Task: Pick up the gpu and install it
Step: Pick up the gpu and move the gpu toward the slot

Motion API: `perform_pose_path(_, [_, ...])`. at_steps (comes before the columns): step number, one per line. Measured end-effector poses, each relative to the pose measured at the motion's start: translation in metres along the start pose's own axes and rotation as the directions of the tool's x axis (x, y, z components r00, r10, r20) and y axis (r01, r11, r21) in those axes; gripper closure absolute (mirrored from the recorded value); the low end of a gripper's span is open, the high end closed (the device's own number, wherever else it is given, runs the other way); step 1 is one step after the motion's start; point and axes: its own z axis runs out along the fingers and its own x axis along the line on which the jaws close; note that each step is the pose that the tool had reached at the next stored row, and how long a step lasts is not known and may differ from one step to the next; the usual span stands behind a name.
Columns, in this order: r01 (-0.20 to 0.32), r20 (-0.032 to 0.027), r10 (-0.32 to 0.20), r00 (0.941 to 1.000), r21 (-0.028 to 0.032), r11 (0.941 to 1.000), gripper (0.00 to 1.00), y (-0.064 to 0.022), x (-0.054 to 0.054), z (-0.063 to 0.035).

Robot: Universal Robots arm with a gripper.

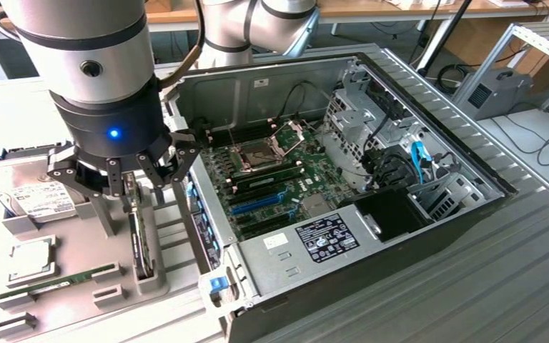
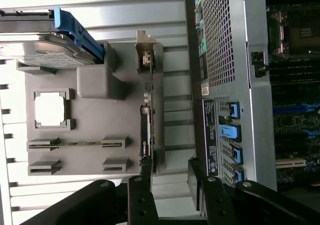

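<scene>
The gpu [image 1: 139, 243] stands on its edge in a slot of the grey fixture tray [image 1: 83, 243], at the exterior view's left of the open computer case [image 1: 351, 143]. Seen edge-on in the wrist view, the gpu [image 2: 148, 130] is a thin green card with its silver bracket [image 2: 145, 55] at the far end. My gripper [image 1: 134, 187] hangs just above the card's near end, open and holding nothing. In the wrist view the gripper [image 2: 170, 182] has one finger in line with the card's edge and the other toward the case. Blue slots [image 1: 255, 204] show on the motherboard.
On the tray lie a silver hard drive [image 1: 28, 194], a square processor [image 1: 31, 257] and a long memory stick [image 1: 60, 280]. The case's rear wall [image 2: 225, 85] with blue clips stands close beside the tray. Cables and a drive cage fill the case's far side.
</scene>
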Motion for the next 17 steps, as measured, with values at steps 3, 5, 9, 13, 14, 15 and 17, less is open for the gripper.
perform_pose_path(3, [0.0,0.0,0.0,1.0,-0.0001,1.0,0.58,0.0,0.0,0.001])
perform_pose_path(5, [0.0,0.0,0.0,1.0,-0.0001,1.0,0.58,-0.0001,0.0,0.0015])
perform_pose_path(9, [0.0,0.0,0.0,1.0,0.0,1.0,0.58,-0.0001,0.0001,0.0025])
perform_pose_path(13, [0.0,0.0,0.0,1.0,-0.0001,1.0,0.58,-0.0002,0.0001,0.0038])
perform_pose_path(14, [0.0,0.0,0.0,1.0,-0.0001,1.0,0.58,-0.0002,0.0001,0.0042])
perform_pose_path(15, [0.0,0.0,0.0,1.0,-0.0001,1.0,0.58,-0.0002,0.0001,0.0046])
perform_pose_path(17, [0.0,0.0,0.0,1.0,-0.0001,1.0,0.58,-0.0002,0.0001,0.0052])
